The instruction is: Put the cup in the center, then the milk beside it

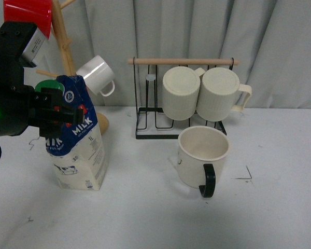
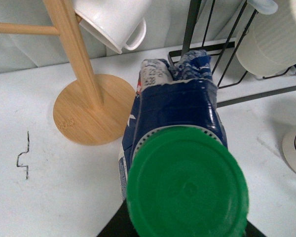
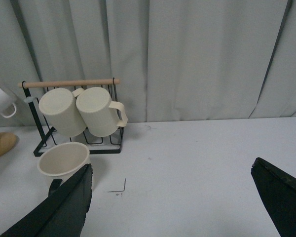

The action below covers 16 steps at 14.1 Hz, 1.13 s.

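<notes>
A white tabletop (image 1: 145, 218) stands before a pale grey curtain (image 1: 197, 31).

On the robot's left, the left tool (image 1: 62, 111), black, is closed on the blue upper part of the milk carton (image 1: 80, 155). The carton stands at the left of the tabletop and leans a little. We cannot tell whether its base rests on the surface or is just lifted. From the left wrist view, its round green cap (image 2: 187, 185) fills the foreground, with the folded blue top behind it.

The cup (image 1: 202, 155), wide and cream with a black handle turned toward us, stands upright and empty on the tabletop. It is to the right of the carton and well apart from it. It sits in the center (image 1: 230, 163), with a small black corner mark (image 1: 246, 174) just to its right.

Behind the cup is a black wire rack (image 1: 145, 122) with a wooden bar on top, and two ribbed cream mugs (image 1: 181, 93) hang on it side by side.

Behind the carton rises a wooden mug tree (image 1: 64, 44). It carries a small white mug (image 1: 96, 74) and, higher up, a red cup (image 1: 28, 15).

In the right wrist view, the right tool (image 3: 171, 170) has its two dark fingers (image 3: 64, 207) spread wide, holding nothing, above bare tabletop to the right of the cup.
</notes>
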Tool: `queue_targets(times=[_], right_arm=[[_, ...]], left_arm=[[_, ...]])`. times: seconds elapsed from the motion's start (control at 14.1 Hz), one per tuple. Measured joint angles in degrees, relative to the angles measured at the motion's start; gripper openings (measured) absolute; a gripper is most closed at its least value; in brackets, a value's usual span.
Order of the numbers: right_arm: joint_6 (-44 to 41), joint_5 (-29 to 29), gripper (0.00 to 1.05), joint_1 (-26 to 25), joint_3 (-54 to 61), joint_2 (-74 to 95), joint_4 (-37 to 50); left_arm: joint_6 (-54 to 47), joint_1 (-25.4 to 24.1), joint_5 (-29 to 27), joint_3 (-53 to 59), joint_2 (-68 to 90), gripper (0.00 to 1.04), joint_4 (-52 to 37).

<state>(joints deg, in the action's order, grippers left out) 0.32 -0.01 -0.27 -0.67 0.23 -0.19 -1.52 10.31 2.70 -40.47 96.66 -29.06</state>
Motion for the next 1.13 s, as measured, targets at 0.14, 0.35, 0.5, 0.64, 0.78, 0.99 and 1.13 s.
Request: queue_targets(times=[0.14,0.35,0.5,0.64,0.78,0.99,1.13], right_arm=[[0.0,0.0,0.98,0.0,0.0,0.0,0.0],[0.0,0.0,0.98,0.0,0.0,0.0,0.0],[0.0,0.0,0.98,0.0,0.0,0.0,0.0],[0.0,0.0,0.98,0.0,0.0,0.0,0.0],[0.0,0.0,0.98,0.0,0.0,0.0,0.0],[0.0,0.0,0.98,0.0,0.0,0.0,0.0],[0.0,0.0,0.98,0.0,0.0,0.0,0.0]], left_arm=[[0.2,1.2,-0.5,-0.1,-0.2,0.04,0.9],[0.2,4.1,-3.6,-1.0,-2.0,0.04,4.2],[0.3,7.5,-4.5,-2.7,-2.4,0.04,5.1],[1.5,10.8,-5.6,-6.3,-2.0,0.04,4.2],[2.3,12.6,-7.1,-8.7,0.8,0.04,3.2],[4.2,14.9,-9.4,-8.7,5.5,0.04,1.4],[5.8,16.5,-9.7,-9.4,6.7,0.04,0.2]])
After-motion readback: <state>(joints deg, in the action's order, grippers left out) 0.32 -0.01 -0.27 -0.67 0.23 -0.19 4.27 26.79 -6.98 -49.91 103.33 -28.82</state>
